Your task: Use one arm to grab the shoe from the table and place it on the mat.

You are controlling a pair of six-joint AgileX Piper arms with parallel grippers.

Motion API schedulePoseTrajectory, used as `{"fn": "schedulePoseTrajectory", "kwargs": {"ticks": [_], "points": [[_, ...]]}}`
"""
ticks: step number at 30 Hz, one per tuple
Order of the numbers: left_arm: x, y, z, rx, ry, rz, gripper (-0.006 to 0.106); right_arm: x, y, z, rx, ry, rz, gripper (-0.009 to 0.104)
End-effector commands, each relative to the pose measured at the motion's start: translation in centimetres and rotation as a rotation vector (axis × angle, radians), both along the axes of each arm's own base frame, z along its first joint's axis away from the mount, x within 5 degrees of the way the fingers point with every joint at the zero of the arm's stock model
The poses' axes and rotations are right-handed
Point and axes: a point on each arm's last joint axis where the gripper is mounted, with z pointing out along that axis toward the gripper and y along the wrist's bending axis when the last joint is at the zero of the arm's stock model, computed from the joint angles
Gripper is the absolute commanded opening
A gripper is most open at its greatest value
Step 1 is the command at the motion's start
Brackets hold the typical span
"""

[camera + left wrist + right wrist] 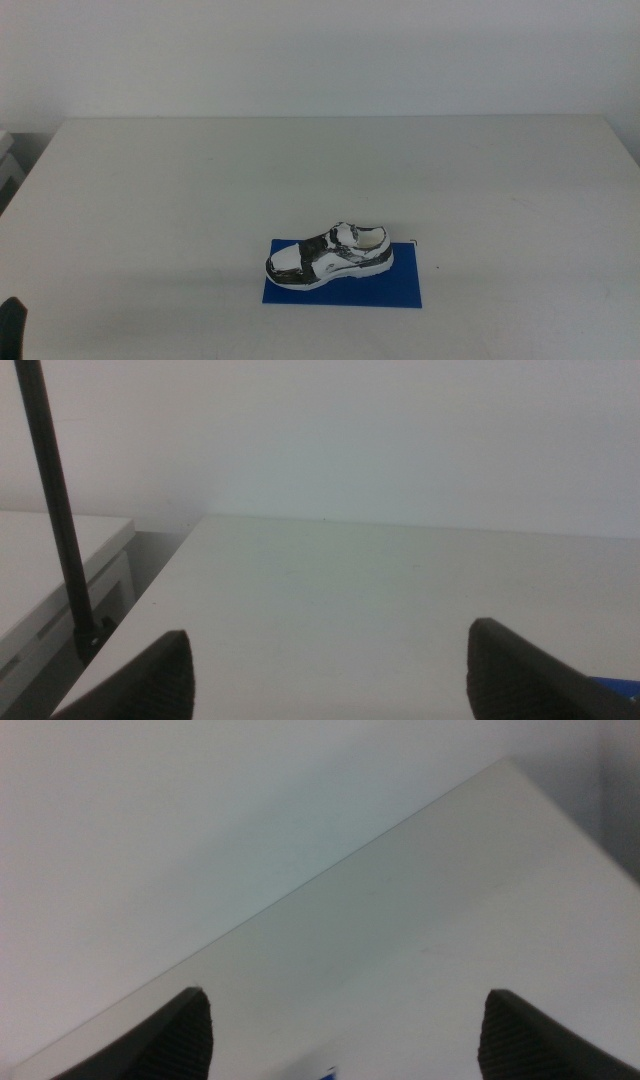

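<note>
The shoe (328, 256) is a small white, black and silvery sneaker. It lies on its sole on the blue mat (343, 290), toe toward the left, in the lower middle of the table (320, 180) in the middle view. Nothing holds it. My left gripper (330, 675) is open and empty, with only bare table between its jaws; a dark part of that arm (12, 325) shows at the bottom left corner of the middle view. A sliver of the mat (615, 683) shows beside one jaw. My right gripper (345, 1040) is open and empty over the table, out of the middle view.
A white wall stands behind the table. In the left wrist view a black pole (55, 510) and a lower white surface (50, 560) stand beside the table's left edge. A tiny blue bit (328, 1073) shows in the right wrist view.
</note>
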Motion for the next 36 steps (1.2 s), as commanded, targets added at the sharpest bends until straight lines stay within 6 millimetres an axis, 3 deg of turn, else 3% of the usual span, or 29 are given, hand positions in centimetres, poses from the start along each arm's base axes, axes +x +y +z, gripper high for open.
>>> {"fn": "schedulePoseTrajectory", "kwargs": {"ticks": [1,9,13,16,21,28,32,36], "points": [[0.0,-0.1,0.6,-0.003,-0.079,-0.014,0.094,-1.0,-1.6,0.5,-0.048,-0.097,-0.037,0.087],[0.0,-0.1,0.6,-0.003,-0.079,-0.014,0.094,-3.5,-3.8,-1.7,-0.239,-0.103,0.017,0.087],[0.0,-0.1,0.6,-0.003,-0.079,-0.014,0.094,-3.5,-3.2,-1.7,-0.443,-0.141,0.188,0.087],[0.0,-0.1,0.6,-0.003,-0.079,-0.014,0.094,-3.3,-2.3,-1.3,-0.437,-0.210,0.274,0.087],[0.0,-0.1,0.6,-0.003,-0.079,-0.014,0.094,-2.6,-1.3,-1.3,-0.453,-0.294,0.336,0.087],[0.0,-0.1,0.6,-0.003,-0.079,-0.014,0.094,-0.7,1.0,-4.0,-0.453,-0.403,0.461,0.087],[0.0,-0.1,0.6,-0.003,-0.079,-0.014,0.094,0.6,0.2,-5.6,-0.438,-0.421,0.389,0.087],[0.0,-0.1,0.6,-0.003,-0.079,-0.014,0.094,2.0,-1.5,-8.3,-0.442,-0.392,0.276,0.087]]}}
